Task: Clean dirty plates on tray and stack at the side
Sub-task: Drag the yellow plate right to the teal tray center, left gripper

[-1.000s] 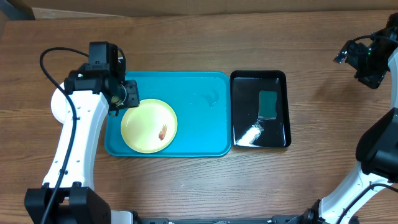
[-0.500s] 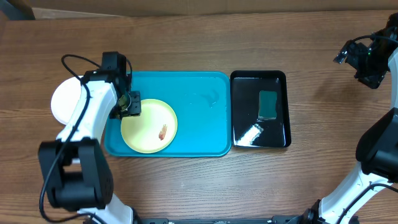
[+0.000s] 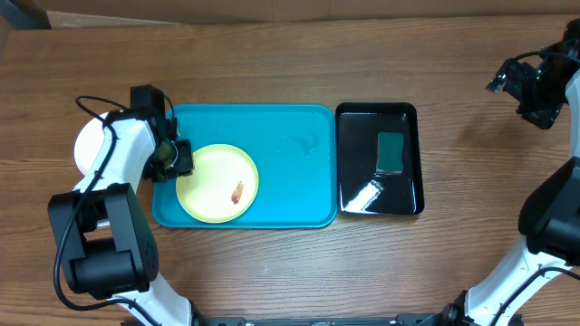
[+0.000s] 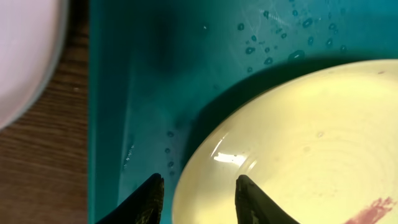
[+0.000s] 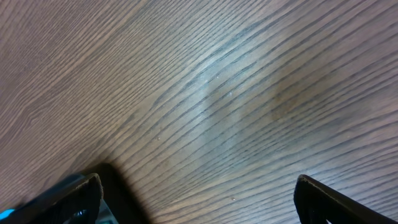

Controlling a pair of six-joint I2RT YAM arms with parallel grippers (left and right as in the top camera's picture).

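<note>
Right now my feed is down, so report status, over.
Left gripper open, straddling the yellow-green plate rim on the tray. Right gripper open over table. Smear on plate; nothing blocking.

— What's the layout at your end?

— I see the large tray lying mid-table, its long side running left to right. One plate lies in its left half, nearer the front edge.

— And around it?

— Just right of it is the small tray, with a pad lying in it. Left of the large tray a second plate rests on the table, apart from the tray's edge. My left gripper is at the left rim of the plate in the tray, one finger on each side of that rim. My right gripper is over the table's far right, well apart from both trays.
</note>
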